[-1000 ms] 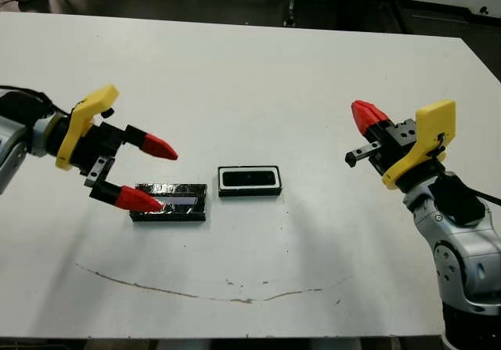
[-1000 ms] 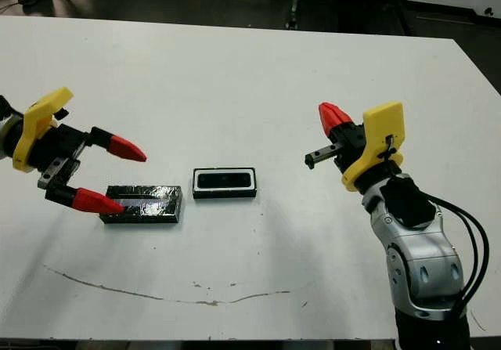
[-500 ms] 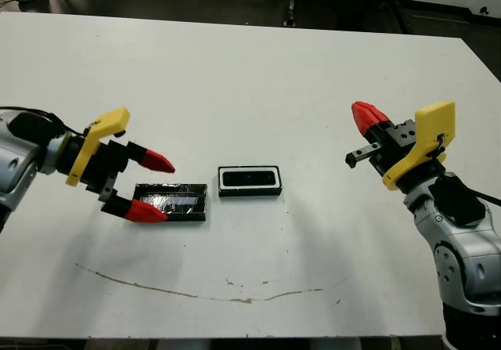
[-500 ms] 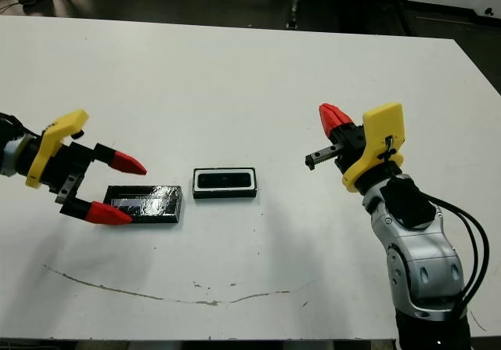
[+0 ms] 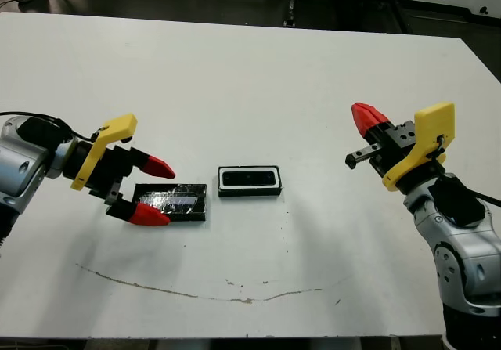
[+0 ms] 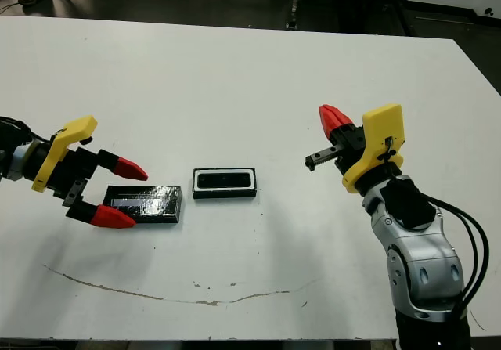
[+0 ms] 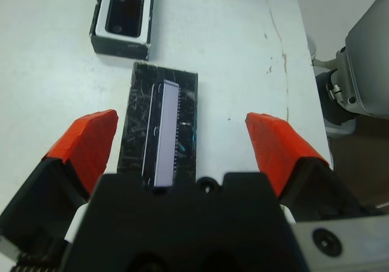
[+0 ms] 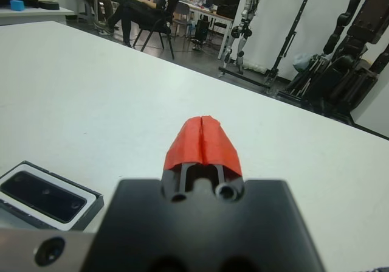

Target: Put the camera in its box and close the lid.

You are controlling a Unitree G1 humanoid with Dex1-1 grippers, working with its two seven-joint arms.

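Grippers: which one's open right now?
The left gripper: its red fingers are spread wide at the end of the lid. The right gripper is raised off to the side, tips pressed together.

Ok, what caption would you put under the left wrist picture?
Open left gripper lined up over the lid, with the camera already in its box.

Table: white top [image 5: 258,76], a thin brown curved smear [image 5: 196,291] near its front edge.
Floor: dark beyond the far edge.
Room: desks, chairs, equipment stands [image 8: 292,34], a seated person [image 8: 143,7].
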